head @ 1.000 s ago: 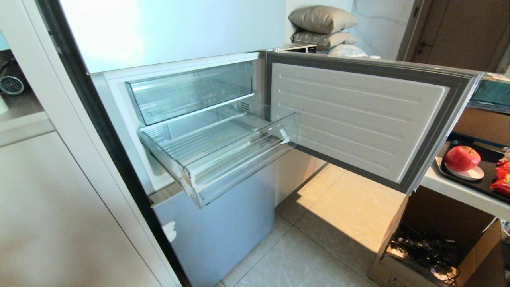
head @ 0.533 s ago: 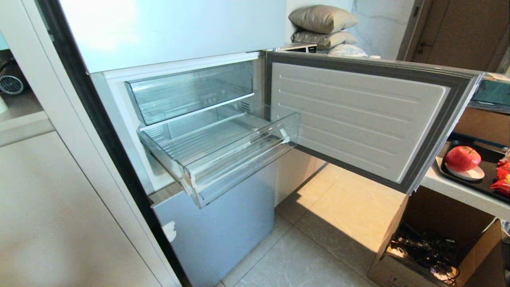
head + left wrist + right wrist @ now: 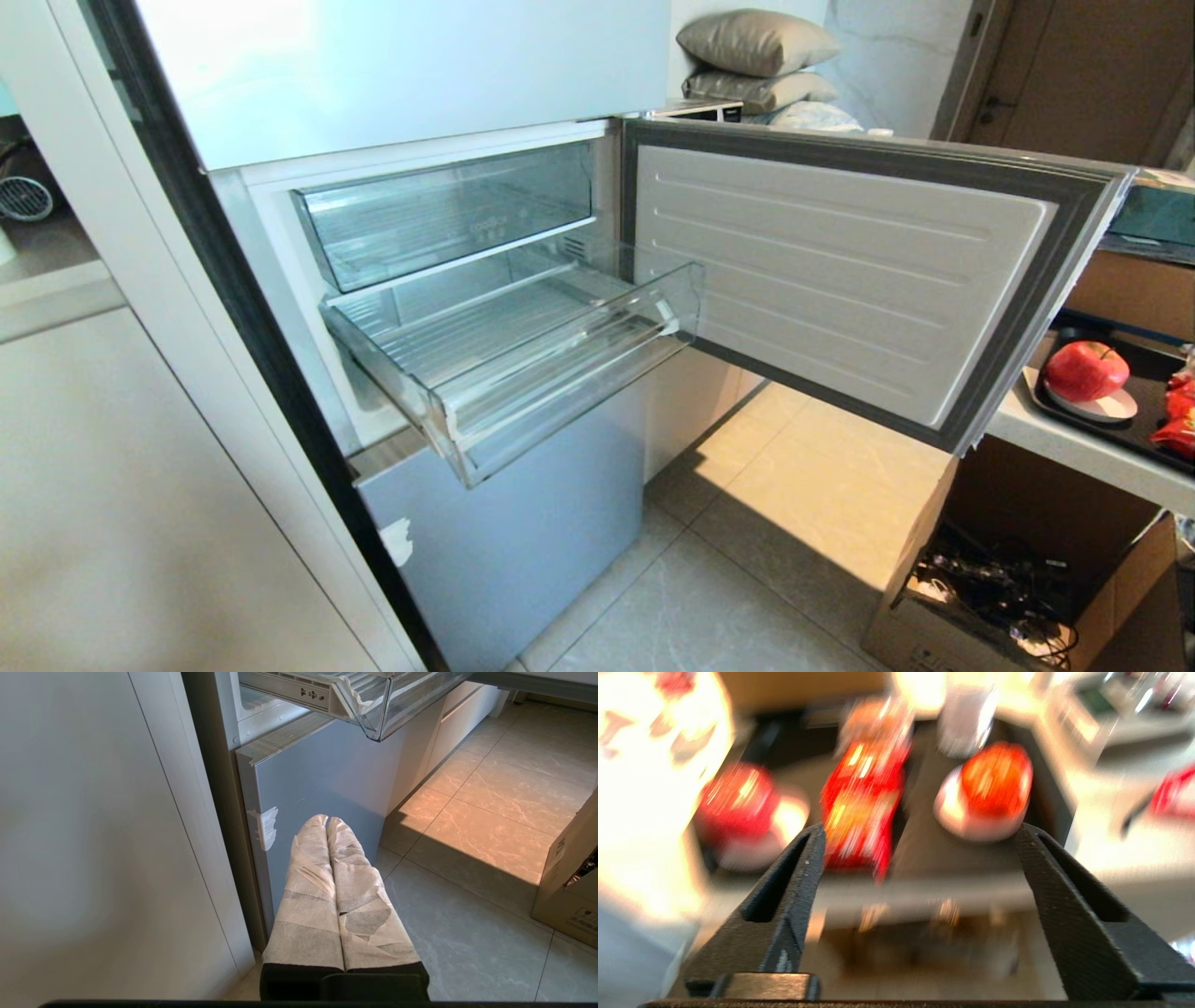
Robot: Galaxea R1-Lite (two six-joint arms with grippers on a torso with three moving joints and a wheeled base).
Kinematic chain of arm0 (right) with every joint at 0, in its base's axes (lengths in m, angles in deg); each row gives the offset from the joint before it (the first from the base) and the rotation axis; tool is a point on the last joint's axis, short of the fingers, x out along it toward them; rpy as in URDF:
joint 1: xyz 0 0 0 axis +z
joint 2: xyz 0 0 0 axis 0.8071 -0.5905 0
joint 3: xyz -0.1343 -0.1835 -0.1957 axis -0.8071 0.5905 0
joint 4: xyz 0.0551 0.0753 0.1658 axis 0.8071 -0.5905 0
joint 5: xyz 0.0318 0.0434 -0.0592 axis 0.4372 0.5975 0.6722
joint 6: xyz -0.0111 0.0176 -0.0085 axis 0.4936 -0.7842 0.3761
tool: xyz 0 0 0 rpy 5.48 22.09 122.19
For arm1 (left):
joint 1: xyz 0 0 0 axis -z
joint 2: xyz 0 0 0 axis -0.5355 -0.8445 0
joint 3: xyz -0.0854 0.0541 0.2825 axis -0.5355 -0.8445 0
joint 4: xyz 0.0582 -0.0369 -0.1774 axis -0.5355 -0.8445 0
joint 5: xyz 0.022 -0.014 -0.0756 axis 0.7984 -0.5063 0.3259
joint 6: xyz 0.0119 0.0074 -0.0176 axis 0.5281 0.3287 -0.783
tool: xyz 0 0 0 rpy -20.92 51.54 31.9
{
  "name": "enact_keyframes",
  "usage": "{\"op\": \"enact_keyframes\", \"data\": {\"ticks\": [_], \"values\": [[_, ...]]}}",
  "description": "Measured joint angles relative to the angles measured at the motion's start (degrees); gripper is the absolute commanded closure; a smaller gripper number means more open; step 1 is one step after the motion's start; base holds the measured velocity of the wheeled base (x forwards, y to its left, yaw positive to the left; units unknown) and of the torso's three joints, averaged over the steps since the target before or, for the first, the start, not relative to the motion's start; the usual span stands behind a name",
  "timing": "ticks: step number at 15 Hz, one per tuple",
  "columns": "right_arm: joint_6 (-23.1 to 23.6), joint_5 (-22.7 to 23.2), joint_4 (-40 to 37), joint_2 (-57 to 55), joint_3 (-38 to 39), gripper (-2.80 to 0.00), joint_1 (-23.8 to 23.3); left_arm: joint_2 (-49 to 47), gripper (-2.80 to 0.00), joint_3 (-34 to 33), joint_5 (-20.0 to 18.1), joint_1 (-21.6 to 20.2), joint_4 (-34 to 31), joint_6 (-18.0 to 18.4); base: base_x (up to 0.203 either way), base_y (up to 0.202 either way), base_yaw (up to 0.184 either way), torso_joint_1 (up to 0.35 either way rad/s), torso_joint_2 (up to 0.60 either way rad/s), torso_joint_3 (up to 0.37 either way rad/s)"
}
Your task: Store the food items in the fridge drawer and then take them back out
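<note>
Currently our right gripper (image 3: 920, 833) is spread wide, facing the red food items (image 3: 861, 798) on the black tray (image 3: 1153, 431); fridge drawer (image 3: 523, 373) stands open, empty. Risk: a hasty approach clips the saucer. Left gripper (image 3: 327, 821) pressed together, parked.

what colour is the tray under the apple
Black tray, seen best in the head view, under the round red apple.
</note>
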Motion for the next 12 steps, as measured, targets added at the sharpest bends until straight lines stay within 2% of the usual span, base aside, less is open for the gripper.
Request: {"op": "enact_keyframes", "data": {"ticks": [3,6,9,12], "values": [[1.00,-0.28,6.98,-10.31,-7.08,-2.80,-4.09,0.00,0.00,0.00,0.00,0.00,0.00,0.01,0.000,0.000,0.000,0.000,0.00,0.000],[1.33,-0.19,8.12,-17.56,-12.37,-2.80,-7.70,0.00,0.00,0.00,0.00,0.00,0.00,0.01,0.000,0.000,0.000,0.000,0.00,0.000],[2.07,-0.12,8.86,-23.37,-15.58,-2.80,-9.06,0.00,0.00,0.00,0.00,0.00,0.00,0.01,0.000,0.000,0.000,0.000,0.00,0.000],[2.42,-0.08,13.30,-29.15,-18.20,-2.80,-9.39,0.00,0.00,0.00,0.00,0.00,0.00,0.00,0.000,0.000,0.000,0.000,0.00,0.000]]}}
